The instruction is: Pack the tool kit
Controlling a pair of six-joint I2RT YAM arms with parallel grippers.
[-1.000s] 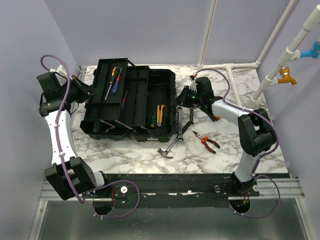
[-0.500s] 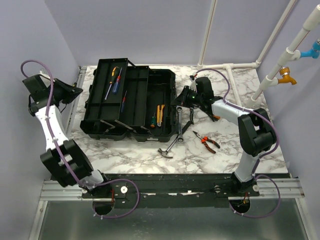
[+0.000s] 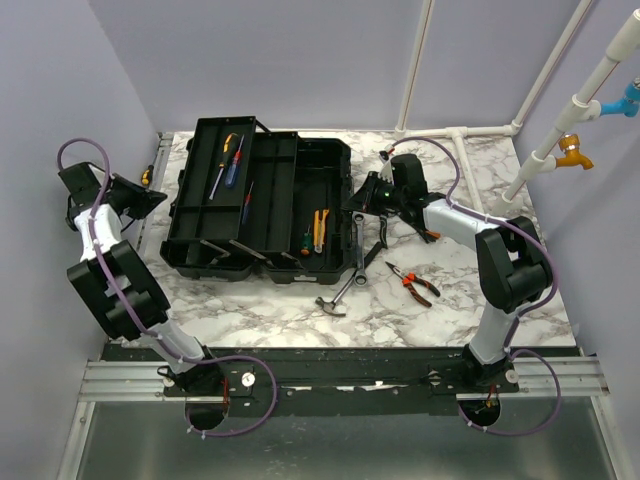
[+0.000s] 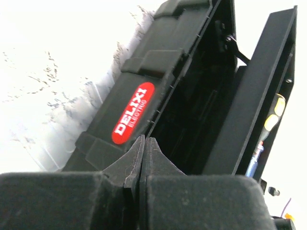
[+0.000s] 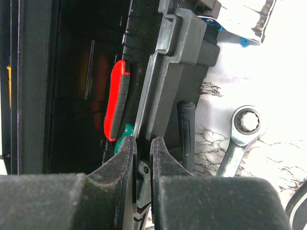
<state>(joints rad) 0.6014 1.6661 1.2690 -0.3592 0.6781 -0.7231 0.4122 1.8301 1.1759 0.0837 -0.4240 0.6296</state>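
**Fig.** Marble table (image 3: 480,175). Open black toolbox (image 3: 262,205) sits far-left of centre w/ trays spread and screwdrivers (image 3: 228,162) in the far tray. L gripper (image 4: 144,140) is just left of the box, fingers pressed together, nothing held. R gripper (image 5: 140,142) is at the box's right rim, fingers a narrow slit apart; whether it grips anything can't be told. On the table right of the box, nearer side: hammer (image 3: 340,293), wrench (image 3: 358,232), pliers (image 3: 412,283).

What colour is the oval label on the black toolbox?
The label is red with white lettering; clearest in the left wrist view.
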